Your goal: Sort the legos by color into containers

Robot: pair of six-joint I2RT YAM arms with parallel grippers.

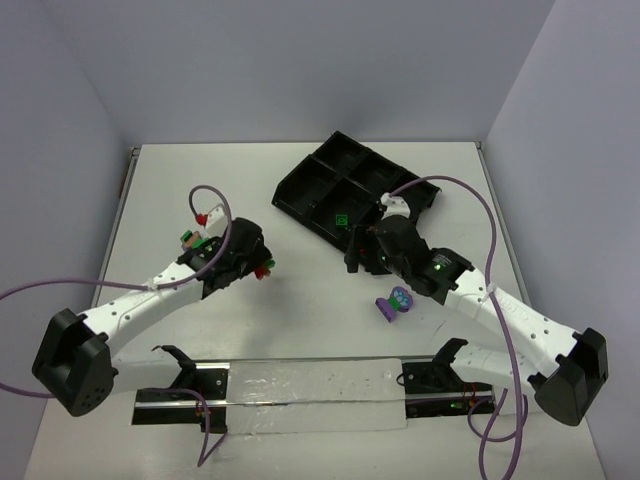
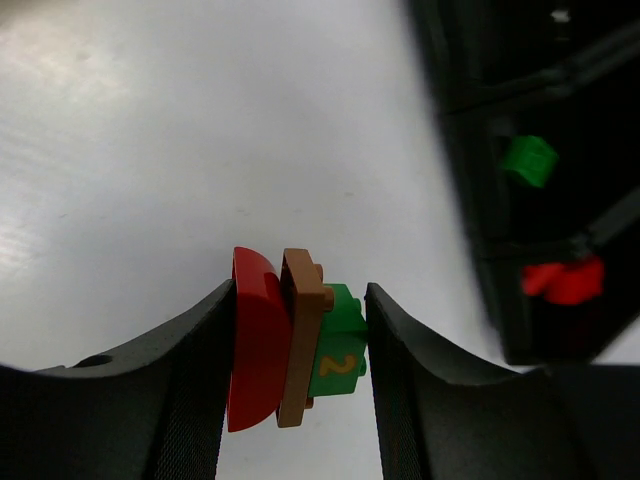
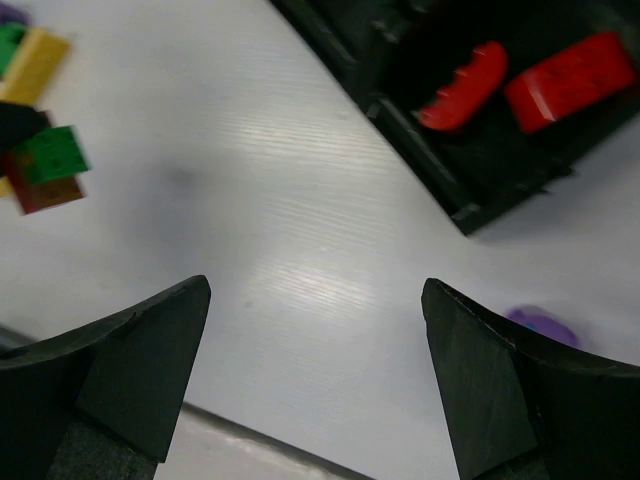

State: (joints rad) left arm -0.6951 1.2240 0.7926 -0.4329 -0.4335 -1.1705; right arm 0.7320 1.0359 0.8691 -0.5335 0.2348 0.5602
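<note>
Left hand (image 2: pixel 298 300) pinching lego stack (image 2: pixel 300 345): rounded glossy red brick, flat brown plate, studded green block. Black plastic tray (image 1: pixel 300 190) holds red legos (image 3: pixel 570 80). Right hand (image 3: pixel 315 300) spread over fine-lined white surface (image 3: pixel 250 200). Purple flower lego (image 1: pixel 397 300) lying nearby.

Bright glare on table (image 2: pixel 150 120); tray (image 2: pixel 520 200) (seemingly) blurred.

White arm links (image 1: pixel 130 308) with black joints (image 1: pixel 238 250) and black bases (image 1: pixel 75 362); thin purple cables (image 1: pixel 455 179) off both arms; red cable cap (image 1: pixel 202 217); thick, curved black pincer fingers (image 3: pixel 140 350).
</note>
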